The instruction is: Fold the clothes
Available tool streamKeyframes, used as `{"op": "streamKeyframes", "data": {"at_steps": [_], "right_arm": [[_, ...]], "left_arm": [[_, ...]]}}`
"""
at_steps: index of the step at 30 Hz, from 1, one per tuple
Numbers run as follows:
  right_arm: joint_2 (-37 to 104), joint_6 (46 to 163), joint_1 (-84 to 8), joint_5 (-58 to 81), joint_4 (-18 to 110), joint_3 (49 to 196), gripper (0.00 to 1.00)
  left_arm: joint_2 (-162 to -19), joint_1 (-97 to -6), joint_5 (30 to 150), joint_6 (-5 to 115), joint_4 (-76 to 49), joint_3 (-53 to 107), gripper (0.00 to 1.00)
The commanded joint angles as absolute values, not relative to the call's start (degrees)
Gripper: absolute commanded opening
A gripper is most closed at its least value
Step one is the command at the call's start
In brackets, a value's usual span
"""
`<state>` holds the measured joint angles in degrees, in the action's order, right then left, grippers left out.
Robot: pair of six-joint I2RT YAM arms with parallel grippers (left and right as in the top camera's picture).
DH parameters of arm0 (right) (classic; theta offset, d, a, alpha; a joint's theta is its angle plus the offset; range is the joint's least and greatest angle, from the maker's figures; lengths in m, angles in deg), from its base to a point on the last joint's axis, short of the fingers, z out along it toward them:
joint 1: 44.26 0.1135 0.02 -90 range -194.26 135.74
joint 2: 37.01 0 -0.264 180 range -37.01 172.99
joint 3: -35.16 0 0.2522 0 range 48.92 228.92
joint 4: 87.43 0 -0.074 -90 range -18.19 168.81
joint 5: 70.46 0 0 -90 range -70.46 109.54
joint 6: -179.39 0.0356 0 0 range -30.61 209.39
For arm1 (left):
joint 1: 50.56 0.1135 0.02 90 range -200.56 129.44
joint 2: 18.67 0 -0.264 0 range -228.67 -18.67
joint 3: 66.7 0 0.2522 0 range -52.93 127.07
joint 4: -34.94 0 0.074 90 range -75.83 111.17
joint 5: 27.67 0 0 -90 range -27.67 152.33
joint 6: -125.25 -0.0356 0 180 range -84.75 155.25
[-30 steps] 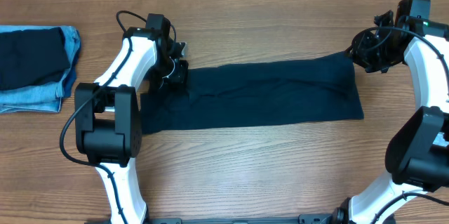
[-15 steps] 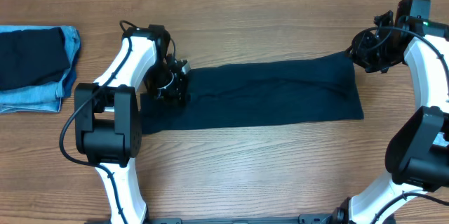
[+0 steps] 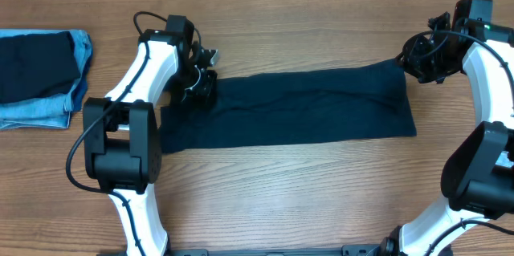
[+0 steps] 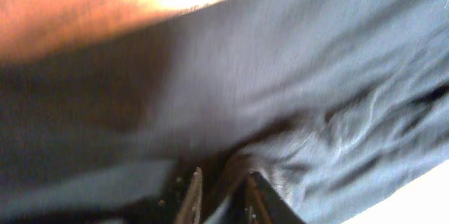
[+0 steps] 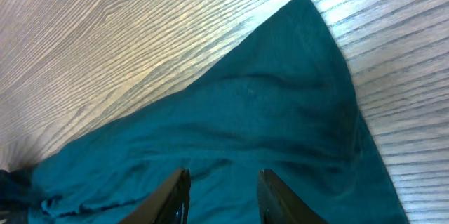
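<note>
The clothes here are chiefly a dark navy shirt (image 3: 305,107), lying on the table as a long flat strip. My left gripper (image 3: 205,87) sits on the strip's upper left corner. In the left wrist view its fingers (image 4: 193,196) stand a narrow gap apart at a bunched ridge of the shirt (image 4: 280,76). Blur hides whether cloth is pinched between them. My right gripper (image 3: 404,62) is at the strip's upper right corner. Its jaws (image 5: 223,196) stand apart over the flat shirt (image 5: 266,112).
A stack of folded clothes lies at the far left edge, a dark navy piece (image 3: 36,63) on top of light blue denim (image 3: 48,111). The wooden table (image 3: 281,192) shows bare in front of the shirt. Both arm bases stand at the near edge.
Half a second ago the left gripper had dipped down onto the shirt. It is now back at the upper left corner. The shirt and the right arm have not moved.
</note>
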<state>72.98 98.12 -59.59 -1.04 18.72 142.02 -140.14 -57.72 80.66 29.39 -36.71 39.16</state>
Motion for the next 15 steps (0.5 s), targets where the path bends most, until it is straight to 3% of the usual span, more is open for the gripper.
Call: {"op": "streamKeyframes", "data": {"at_steps": [1,15], "right_arm": [[72.41,97.92,-59.66,-0.05,18.8,142.74,0.35],[72.41,97.95,-59.66,0.43,18.67,142.74,0.35]], "left_arm": [[-139.33,-59.03,81.31,31.46,-33.52,40.06,0.22],[-139.31,-59.27,81.03,29.45,-38.55,40.06,0.23]]}}
